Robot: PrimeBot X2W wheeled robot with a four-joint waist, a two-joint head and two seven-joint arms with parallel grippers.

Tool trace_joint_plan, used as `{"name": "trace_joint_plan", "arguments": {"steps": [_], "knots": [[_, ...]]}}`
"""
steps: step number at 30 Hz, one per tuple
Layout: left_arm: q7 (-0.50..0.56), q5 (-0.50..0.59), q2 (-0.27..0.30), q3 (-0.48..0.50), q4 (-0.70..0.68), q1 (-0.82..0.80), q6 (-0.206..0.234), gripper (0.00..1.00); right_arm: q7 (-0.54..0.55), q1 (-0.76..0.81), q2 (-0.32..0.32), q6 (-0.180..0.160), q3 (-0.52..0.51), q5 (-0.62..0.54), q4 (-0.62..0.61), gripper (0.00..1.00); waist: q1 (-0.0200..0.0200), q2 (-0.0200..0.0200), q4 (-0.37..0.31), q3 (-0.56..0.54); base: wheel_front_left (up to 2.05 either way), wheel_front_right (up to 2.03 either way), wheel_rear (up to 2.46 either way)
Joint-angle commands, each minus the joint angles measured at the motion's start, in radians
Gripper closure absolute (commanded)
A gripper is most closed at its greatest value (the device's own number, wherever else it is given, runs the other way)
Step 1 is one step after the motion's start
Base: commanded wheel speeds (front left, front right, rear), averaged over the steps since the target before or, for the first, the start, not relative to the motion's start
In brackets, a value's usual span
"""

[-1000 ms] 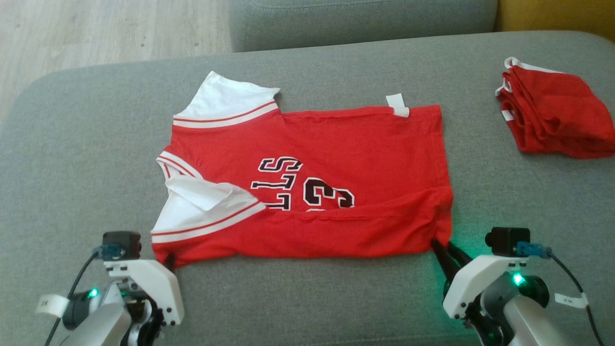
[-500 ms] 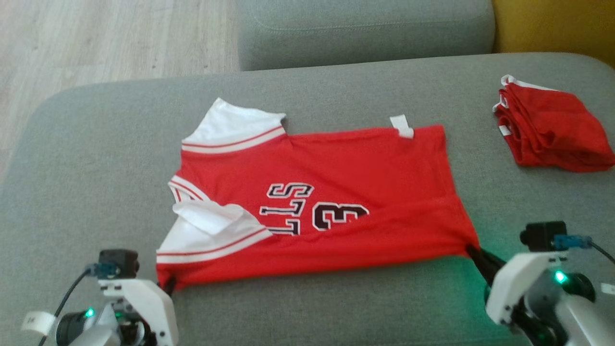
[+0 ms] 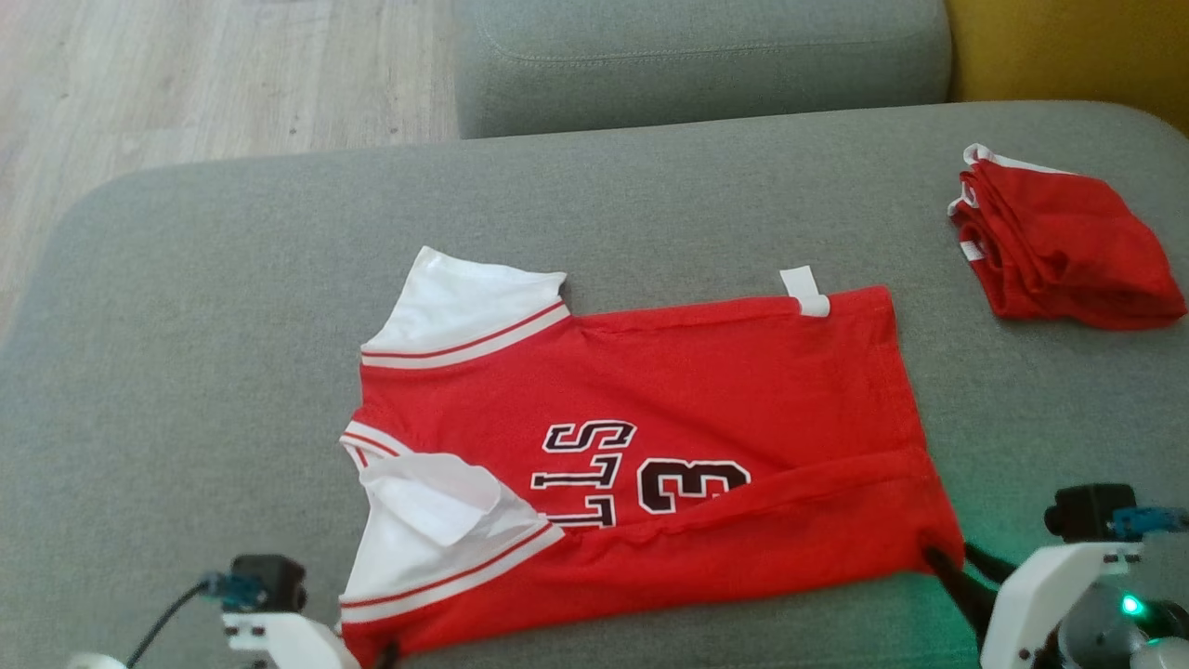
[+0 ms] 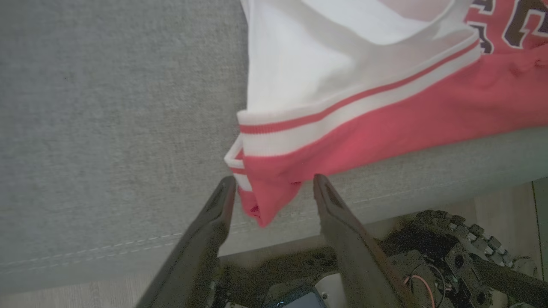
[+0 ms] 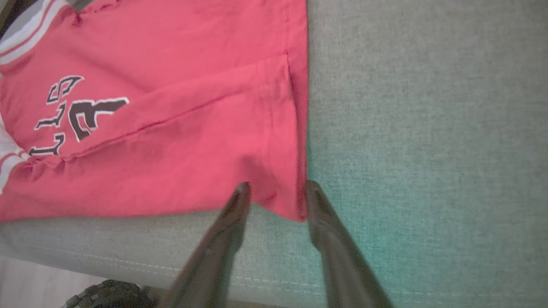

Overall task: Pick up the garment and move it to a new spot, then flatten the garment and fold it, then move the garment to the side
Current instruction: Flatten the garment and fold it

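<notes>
Left pincer (image 4: 274,182) stood open, its two dark fingers apart on either side of the near sleeve corner of the jersey (image 4: 364,119), gripping nothing. Right pincer (image 5: 276,186) likewise stood parted around the near hem corner, though whether cloth brushed one finger was hard to tell. About a second before, both were clamped on those corners; they had since let go. The red jersey lay flat just beyond both pincers, drawn closer to the front edge of the grey sofa seat (image 3: 232,325) than before, its near strip folded over the lettering. The pull looked finished, with further folding next. Far beyond the right pincer sat a folded red garment (image 3: 1068,246).
</notes>
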Motion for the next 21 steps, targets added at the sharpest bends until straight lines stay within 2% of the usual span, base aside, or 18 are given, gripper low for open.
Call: {"name": "trace_joint_plan", "arguments": {"steps": [1, 5, 11, 14, 21], "knots": [[-0.01, 0.008, 0.049, 0.05, -0.033, -0.056, 0.011, 0.0, -0.001, -0.018, -0.011, -0.001, -0.005, -0.01, -0.053, 0.0, 0.0, 0.0, -0.001, 0.001, 0.0, 0.0, 0.0], [-0.033, 0.032, 0.075, 0.081, -0.058, -0.11, 0.01, 0.0, -0.02, -0.033, 0.009, -0.001, -0.048, -0.013, -0.116, 0.0, 0.0, 0.0, -0.003, 0.01, 0.0, 0.0, 0.0], [-0.007, 0.08, 0.104, 0.118, -0.089, -0.327, -0.052, 0.0, -0.085, -0.169, 0.044, -0.001, -0.137, -0.051, -0.135, 0.0, 0.0, 0.0, -0.009, 0.066, 0.0, 0.0, 0.0], [0.054, 0.104, 0.1, 0.106, -0.057, -0.478, -0.112, 0.0, -0.084, -0.286, 0.067, -0.001, -0.14, -0.058, -0.081, 0.0, 0.0, 0.0, -0.014, 0.123, 0.0, 0.0, 0.0], [0.175, 0.076, -0.009, 0.059, 0.207, -0.807, -0.32, 0.0, -0.069, -0.546, 0.081, -0.001, -0.088, -0.062, 0.129, 0.0, 0.0, 0.0, -0.02, 0.247, 0.0, 0.0, 0.0]]}}
